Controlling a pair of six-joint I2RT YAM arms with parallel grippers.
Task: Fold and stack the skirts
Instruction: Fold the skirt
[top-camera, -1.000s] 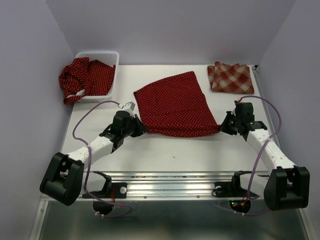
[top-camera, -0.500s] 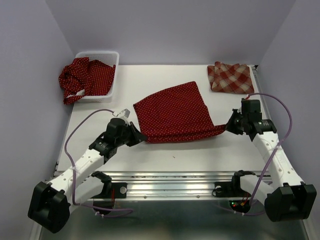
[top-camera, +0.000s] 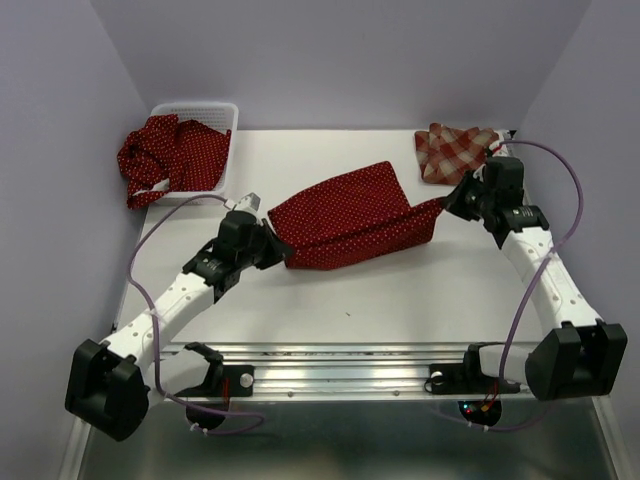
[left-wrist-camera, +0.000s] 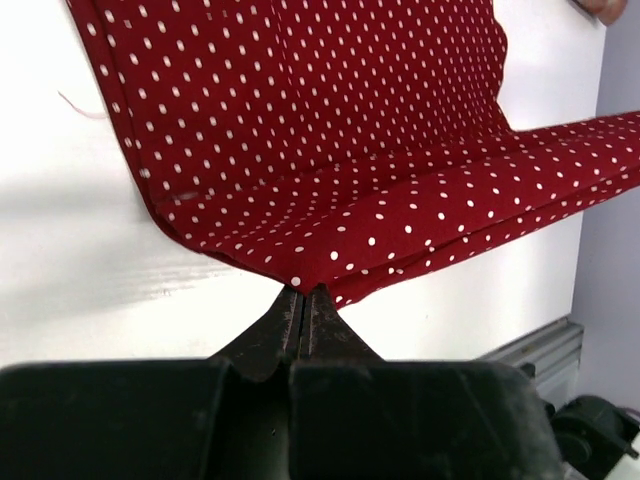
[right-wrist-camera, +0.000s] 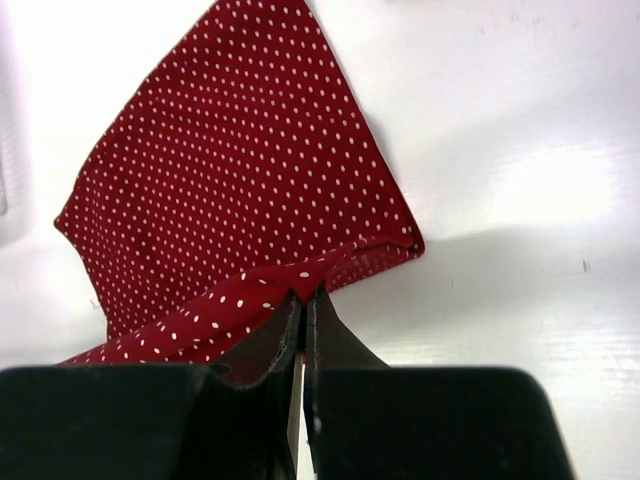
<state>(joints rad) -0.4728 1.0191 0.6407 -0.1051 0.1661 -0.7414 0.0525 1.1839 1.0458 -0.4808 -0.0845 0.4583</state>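
Top external: dotted skirt sits mid-desk, dark red with small white dots, partly doubled over. Its far portion lies flat on the desk. The near edge is off the surface, strung between both arms and running diagonally from lower left to upper right. Left end effector is clamped on the near-left corner. Right end effector is clamped on the near-right corner, just beside the plaid skirt; can't tell if they touch. Plaid skirt is red-and-cream check, folded into a rough square at the desk's far-right corner.

Left wrist: jaws fully together, pinching a doubled corner of dotted cloth right at the tips. The cloth sags in a fold from there, two layers visible along the edge.

Right wrist: jaws together, a bunched bit of hem nipped between the tips. The rest of the skirt is spread flat on the white surface beyond.

Far left: white lattice basket at the desk's far-left corner. A crumpled heap of dotted skirts spills over its near-left rim, partly outside, well apart from the held skirt.
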